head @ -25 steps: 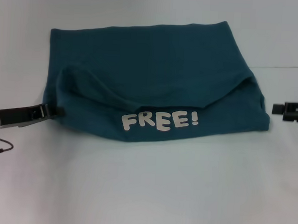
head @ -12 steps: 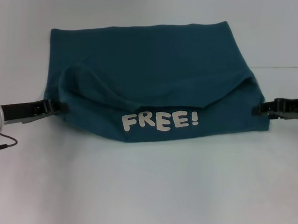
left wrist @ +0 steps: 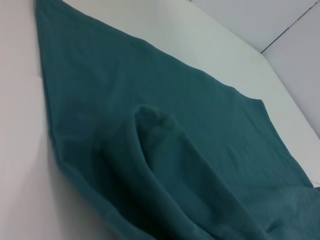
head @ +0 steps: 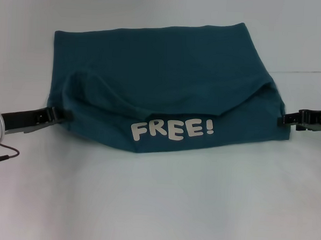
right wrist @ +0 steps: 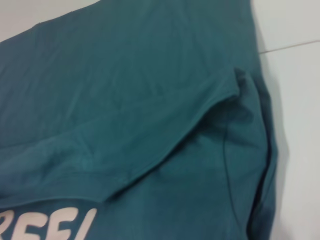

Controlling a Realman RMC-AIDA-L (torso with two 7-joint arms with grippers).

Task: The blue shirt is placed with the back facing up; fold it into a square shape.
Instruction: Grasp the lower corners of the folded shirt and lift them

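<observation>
The blue shirt lies on the white table, folded into a rough rectangle. Its near part is turned over, so the white "FREE!" lettering shows along the front edge. My left gripper is low at the shirt's left edge, touching the cloth. My right gripper is low at the shirt's right edge. The left wrist view shows plain teal cloth with a raised fold. The right wrist view shows the folded-over flap and part of the lettering.
The white table spreads all round the shirt. A thin cable hangs by my left arm at the near left. A seam line crosses the table at the right.
My right gripper came in from the right to the shirt's right edge, then drew back a little. My left gripper shifted slightly right against the shirt's left edge. The shirt has not moved.
</observation>
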